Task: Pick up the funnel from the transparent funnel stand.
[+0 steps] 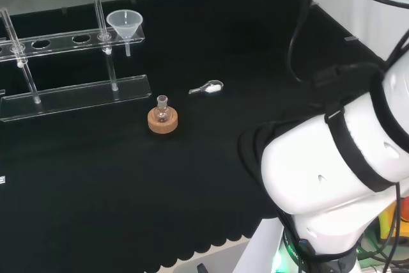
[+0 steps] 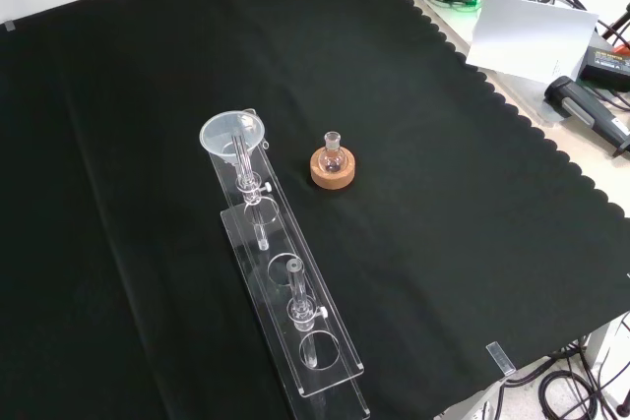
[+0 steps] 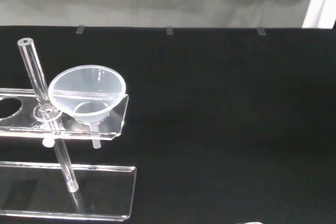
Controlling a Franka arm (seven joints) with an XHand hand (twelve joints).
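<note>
Whether the robot hand is open or closed cannot be told from these views, and nothing suggests it is touching any of the ware. In the head view the white arm link (image 1: 332, 164) with its black straps sits at the right, well apart from the glassware, so I judge this to be the approach step, with the grasp not yet begun.

The small clear plastic cone-shaped funnel (image 1: 124, 25) sits in the end hole of the upper shelf of the transparent acrylic funnel stand (image 1: 77, 91), mouth up and stem hanging down through the hole. In the front view the funnel (image 2: 230, 134) is at the far end of the stand (image 2: 295, 312), and the wrist view looks at the funnel (image 3: 88, 94) from the side, beside one of the stand's clear upright rods.

The next move, as I judge it, calls for bringing the robot hand over or beside the funnel's rim, closing round the cone and lifting straight up so the stem clears the hole without catching the rod.

Near the stand a small round-bottomed glass flask on a cork ring (image 2: 333, 165) stands on the black-cloth-covered desk (image 2: 472, 194).
</note>
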